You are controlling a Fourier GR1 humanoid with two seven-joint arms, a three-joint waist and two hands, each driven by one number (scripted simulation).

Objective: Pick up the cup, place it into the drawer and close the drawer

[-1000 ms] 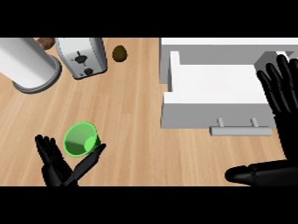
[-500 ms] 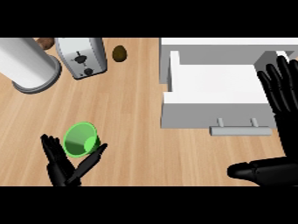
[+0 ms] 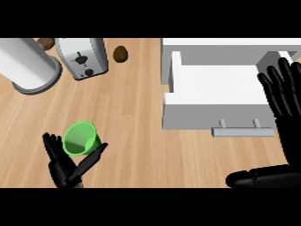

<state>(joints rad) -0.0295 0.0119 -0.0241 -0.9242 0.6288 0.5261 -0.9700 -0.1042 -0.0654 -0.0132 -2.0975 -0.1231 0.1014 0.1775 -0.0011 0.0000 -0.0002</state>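
Cup (image 3: 81,139), bright green, stands upright on the wooden surface (image 3: 133,114) near the front edge, towards the left, its open mouth turned up. The left robot hand (image 3: 65,164) sits just at it from the front: straight fingers rise along its left side and the thumb reaches up under its right side, so the cup rests in the fork between them, with nothing curled round it. Whether they touch it is hard to tell.

Well apart, at the right side of the surface, the white drawer (image 3: 221,95) stands pulled out, its pale inside showing and its grey handle (image 3: 242,128) facing the front edge. The right robot hand (image 3: 293,95) rests released at the right edge over the drawer's right wall, fingers straight and pointing away.

Along the back edge stand a white paper towel roll (image 3: 22,64) at the left corner, a silver toaster (image 3: 82,57) beside it, and a small brown object (image 3: 121,54).
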